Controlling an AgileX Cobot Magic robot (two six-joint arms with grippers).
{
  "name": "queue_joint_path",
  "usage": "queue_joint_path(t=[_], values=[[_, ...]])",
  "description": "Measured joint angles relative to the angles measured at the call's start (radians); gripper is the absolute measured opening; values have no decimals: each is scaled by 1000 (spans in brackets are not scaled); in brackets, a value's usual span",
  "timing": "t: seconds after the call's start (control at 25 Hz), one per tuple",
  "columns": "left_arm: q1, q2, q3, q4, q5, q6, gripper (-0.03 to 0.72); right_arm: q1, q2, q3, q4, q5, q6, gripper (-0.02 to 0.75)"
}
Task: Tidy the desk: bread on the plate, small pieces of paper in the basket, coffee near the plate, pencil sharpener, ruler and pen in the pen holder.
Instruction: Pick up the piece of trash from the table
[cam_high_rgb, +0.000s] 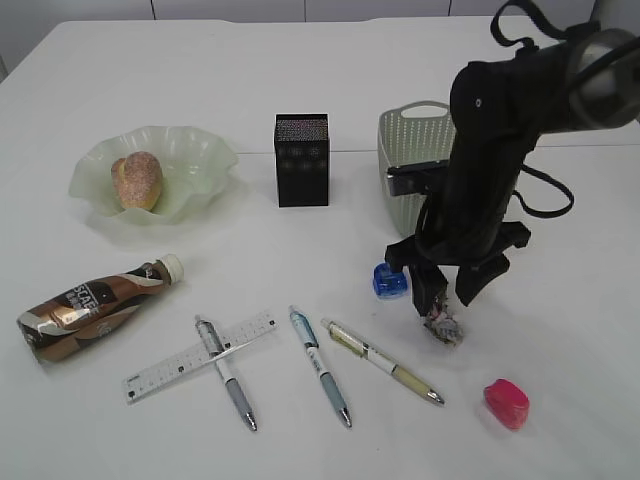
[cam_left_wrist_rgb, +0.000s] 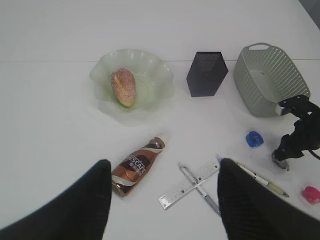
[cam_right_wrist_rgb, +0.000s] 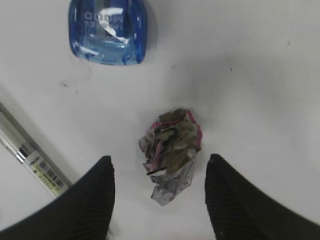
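Starting at the left, the bread (cam_high_rgb: 137, 180) already sits in the plate (cam_high_rgb: 190, 150), so that job looks done. Below it the coffee (cam_high_rgb: 95, 306) lies on its side on the counter (cam_high_rgb: 320, 70), fairly near the plate; its dark label reads roughly "Nescafé" in the left wrist view. The left end effector (cam_left_wrist_rgb: 162, 200) hangs high, fingers apart, holding nothing. Moving along, the ruler (cam_high_rgb: 198, 356) lies crossed with a pen (cam_high_rgb: 226, 373), and two more pens (cam_high_rgb: 320, 367) lie loose, all still to go into the pen holder (cam_high_rgb: 301, 160). The blue pencil sharpener (cam_right_wrist_rgb: 107, 31) carries white lettering I cannot read. Then the right end effector (cam_right_wrist_rgb: 157, 192), fingers apart, straddles the crumpled paper (cam_right_wrist_rgb: 171, 152), not yet closed. The basket (cam_high_rgb: 405, 150) waits behind; a pink sharpener (cam_high_rgb: 507, 403) remains.
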Motion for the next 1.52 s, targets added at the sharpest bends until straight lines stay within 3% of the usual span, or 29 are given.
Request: queue_joint_path(t=[1.28, 1.36, 1.52], values=[[0, 0, 0, 0, 0, 0, 479, 0, 68, 0, -28, -41, 2, 453], [0, 0, 0, 0, 0, 0, 479, 0, 68, 0, -28, -43, 2, 428], [0, 0, 0, -2, 0, 0, 479, 0, 68, 0, -28, -44, -6, 290]])
